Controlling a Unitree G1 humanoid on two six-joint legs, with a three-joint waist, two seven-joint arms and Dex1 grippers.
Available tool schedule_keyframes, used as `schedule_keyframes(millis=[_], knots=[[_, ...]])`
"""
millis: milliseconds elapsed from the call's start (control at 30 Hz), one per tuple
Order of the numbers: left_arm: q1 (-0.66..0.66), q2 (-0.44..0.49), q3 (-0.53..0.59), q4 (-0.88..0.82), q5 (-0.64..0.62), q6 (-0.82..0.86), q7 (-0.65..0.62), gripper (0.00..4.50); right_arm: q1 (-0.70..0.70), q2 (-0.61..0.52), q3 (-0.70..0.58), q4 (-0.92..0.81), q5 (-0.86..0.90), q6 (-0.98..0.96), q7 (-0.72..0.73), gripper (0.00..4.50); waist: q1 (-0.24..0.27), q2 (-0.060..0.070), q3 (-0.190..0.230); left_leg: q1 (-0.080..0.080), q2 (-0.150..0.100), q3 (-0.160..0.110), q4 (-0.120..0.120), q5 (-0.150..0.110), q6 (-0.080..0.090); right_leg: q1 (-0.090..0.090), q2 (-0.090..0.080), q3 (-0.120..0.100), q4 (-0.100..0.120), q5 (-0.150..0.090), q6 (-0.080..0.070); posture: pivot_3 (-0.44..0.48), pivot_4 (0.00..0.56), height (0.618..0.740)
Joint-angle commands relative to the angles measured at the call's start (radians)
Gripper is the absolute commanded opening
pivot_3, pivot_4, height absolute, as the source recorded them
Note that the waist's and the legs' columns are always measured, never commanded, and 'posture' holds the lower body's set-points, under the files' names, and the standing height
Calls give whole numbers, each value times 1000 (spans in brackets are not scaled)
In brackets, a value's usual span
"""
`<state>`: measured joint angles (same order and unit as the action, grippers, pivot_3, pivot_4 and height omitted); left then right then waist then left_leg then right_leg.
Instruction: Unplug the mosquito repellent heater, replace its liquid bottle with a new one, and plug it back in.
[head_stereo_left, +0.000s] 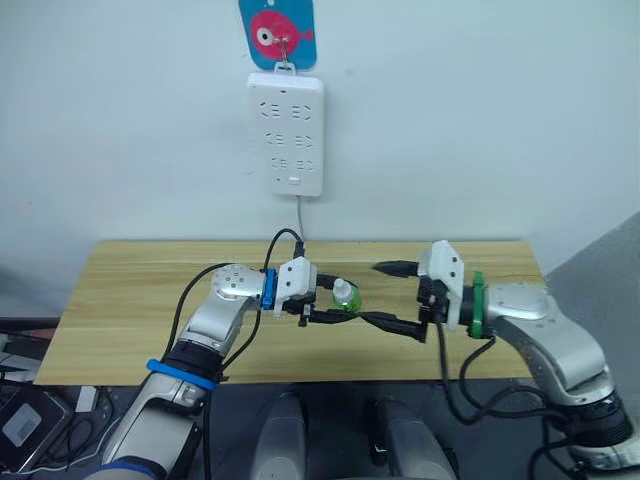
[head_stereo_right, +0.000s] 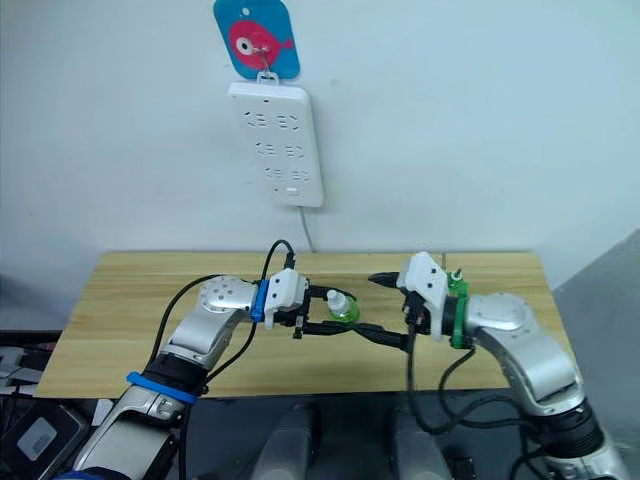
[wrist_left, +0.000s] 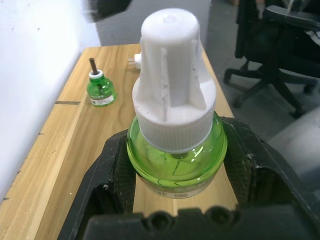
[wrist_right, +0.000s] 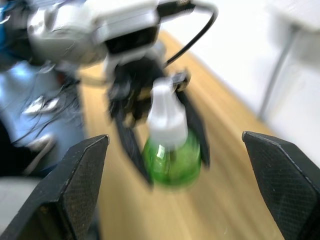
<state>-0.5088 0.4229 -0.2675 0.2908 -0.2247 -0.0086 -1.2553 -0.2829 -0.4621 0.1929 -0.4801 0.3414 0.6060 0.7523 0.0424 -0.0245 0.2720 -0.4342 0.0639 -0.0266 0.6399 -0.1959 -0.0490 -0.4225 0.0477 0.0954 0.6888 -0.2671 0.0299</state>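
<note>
The heater (wrist_left: 133, 61) is lying on the wooden table (head_stereo_left: 130, 290), partly hidden behind the capped green bottle (wrist_left: 175, 145) that the left gripper (head_stereo_left: 338, 314) is clamping; the left wrist view is also showing an uncapped bottle (wrist_left: 100, 89) standing near the wall; the right gripper (head_stereo_left: 392, 295) is hanging wide open, facing the clamped bottle and holding nothing.

Both head views look forward and down from above onto the counter (head_stereo_left: 130, 300) against the wall, with the power strip (head_stereo_left: 286, 134) at upper centre. The left wrist view sits very close behind the capped green bottle (wrist_left: 175, 120), facing along the counter. The right wrist view faces that same bottle from nearby, opposite.
</note>
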Motion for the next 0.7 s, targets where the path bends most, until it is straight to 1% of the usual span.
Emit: schedule_keyframes(millis=[33, 100, 167, 300, 400, 600, 700], knots=[[5, -1, 10, -52, -3, 10, 12, 2286, -24, 78, 62, -9, -67, -5, -120, 4464, -2, 0, 0, 0, 0, 0, 0, 0, 0, 0, 0, 0, 0, 0, 0, 184, 239, 740], [-8, -8, 4, -47, 1, 12, 14, 2286, -47, 118, 104, 29, -102, -24, -146, 4464, -4, 0, 0, 0, 0, 0, 0, 0, 0, 0, 0, 0, 0, 0, 0, 183, 238, 740], [-14, -12, 1, -44, 2, 12, 11, 2286, -57, 126, 123, 57, -126, -44, -148, 4464, -4, 0, 0, 0, 0, 0, 0, 0, 0, 0, 0, 0, 0, 0, 0, 184, 235, 740], [-19, -13, 3, -41, 5, 14, 5, 2286, -71, 120, 116, 110, -154, -75, -154, 4464, -3, 0, 0, -1, -1, 1, 0, 0, 0, 0, -1, 0, -2, 0, 0, 184, 232, 740], [-19, -12, 6, -41, 4, 20, 4, 2286, -68, 103, 72, 117, -145, -79, -152, 4464, -3, 0, 0, -1, -1, 1, 0, 0, 0, 0, -1, 0, -2, 0, 0, 183, 229, 740], [-12, 0, 11, -42, 0, 23, -3, 2286, -1, 5, -9, 31, -95, -63, -100, 4464, -4, 0, 0, -1, -1, 0, -1, 0, 0, 0, -1, 0, -2, 0, 0, 175, 227, 740], [-14, 1, 17, -40, -5, 19, -3, 2286, 55, -77, -81, -61, -17, -18, -43, 4464, -5, 0, 0, -1, -1, 0, -1, 0, 0, 0, -1, 0, -3, 0, 0, 167, 221, 740]])
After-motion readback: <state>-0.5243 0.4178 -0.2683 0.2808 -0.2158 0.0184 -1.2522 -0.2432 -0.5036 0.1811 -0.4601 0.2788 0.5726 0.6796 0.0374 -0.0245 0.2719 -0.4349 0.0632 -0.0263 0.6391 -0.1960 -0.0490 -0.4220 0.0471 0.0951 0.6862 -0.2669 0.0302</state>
